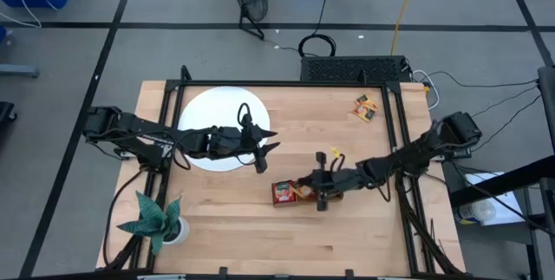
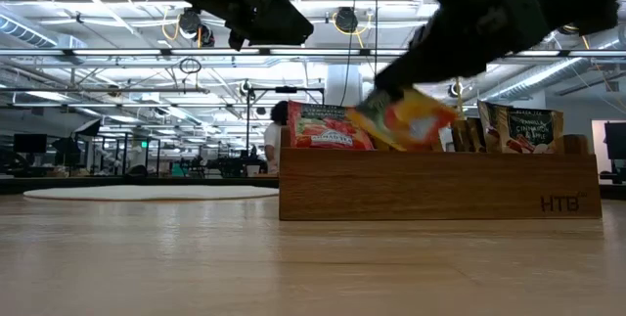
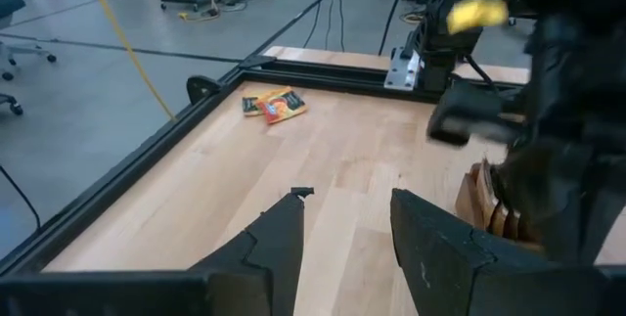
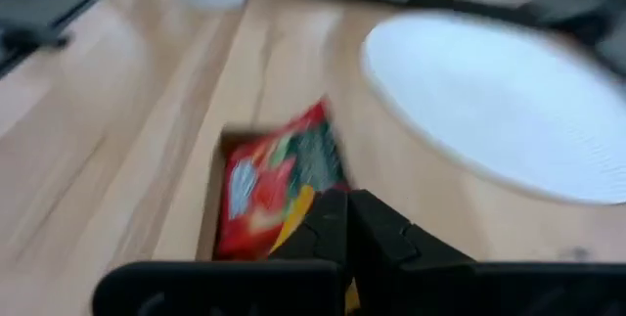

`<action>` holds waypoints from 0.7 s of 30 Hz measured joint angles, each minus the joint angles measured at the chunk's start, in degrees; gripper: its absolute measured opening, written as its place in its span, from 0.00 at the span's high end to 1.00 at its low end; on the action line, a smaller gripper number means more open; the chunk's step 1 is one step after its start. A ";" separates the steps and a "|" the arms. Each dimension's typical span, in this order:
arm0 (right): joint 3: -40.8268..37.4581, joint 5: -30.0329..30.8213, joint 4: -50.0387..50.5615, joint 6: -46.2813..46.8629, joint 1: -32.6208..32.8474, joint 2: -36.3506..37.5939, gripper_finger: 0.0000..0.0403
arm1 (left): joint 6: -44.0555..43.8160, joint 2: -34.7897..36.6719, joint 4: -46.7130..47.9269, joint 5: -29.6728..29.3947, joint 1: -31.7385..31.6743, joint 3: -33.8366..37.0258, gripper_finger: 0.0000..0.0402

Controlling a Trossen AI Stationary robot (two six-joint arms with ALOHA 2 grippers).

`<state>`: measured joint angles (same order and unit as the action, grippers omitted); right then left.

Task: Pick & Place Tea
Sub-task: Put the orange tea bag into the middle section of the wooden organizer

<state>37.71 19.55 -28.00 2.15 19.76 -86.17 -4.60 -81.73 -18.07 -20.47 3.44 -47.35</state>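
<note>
My right gripper (image 1: pixel 314 190) is over the brown wooden tray (image 2: pixel 440 186) near the table's middle and is shut on an orange-yellow tea sachet (image 2: pixel 409 118). Red sachets (image 4: pixel 262 187) stand in the tray's left compartment, and more sachets (image 2: pixel 518 128) stand in the right one. Two loose sachets (image 1: pixel 366 108) lie flat on the table toward the far right corner. My left gripper (image 1: pixel 263 147) hovers open above the right edge of the white disc (image 1: pixel 212 115), touching nothing. My right gripper pinches the orange-yellow sachet between its two shut fingers (image 4: pixel 333 233); only a strip of the wrapper (image 4: pixel 299 210) shows beside them. The fingers come slanting down from the table's right side. The sachet is tilted and lifted above the tray's top edge (image 2: pixel 391 152).
A small potted plant (image 1: pixel 156 221) stands at the near left corner. A black frame (image 1: pixel 401 115) runs along the table's edges. Bare wood lies between the tray and the near edge.
</note>
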 joint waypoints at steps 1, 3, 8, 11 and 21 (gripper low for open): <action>0.00 3.02 -1.44 0.06 1.05 0.00 1.00 | -0.02 0.00 0.05 0.02 0.00 0.00 0.61; -0.09 8.39 -3.89 0.22 3.04 0.00 1.00 | -0.01 0.00 0.03 0.02 0.00 0.00 0.61; -3.34 21.78 -8.72 2.55 7.81 0.00 1.00 | -0.02 0.00 0.02 0.00 0.00 0.00 0.61; -6.83 26.60 -16.02 3.03 9.81 -1.11 1.00 | 0.15 0.00 0.03 0.02 0.00 0.00 0.61; -11.10 23.80 -43.47 -1.82 10.72 -14.99 1.00 | -0.06 0.00 -0.55 -0.02 0.01 -0.02 0.61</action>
<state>26.62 43.34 -71.47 0.33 30.48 -101.16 -4.66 -81.73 -18.62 -20.49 3.45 -47.37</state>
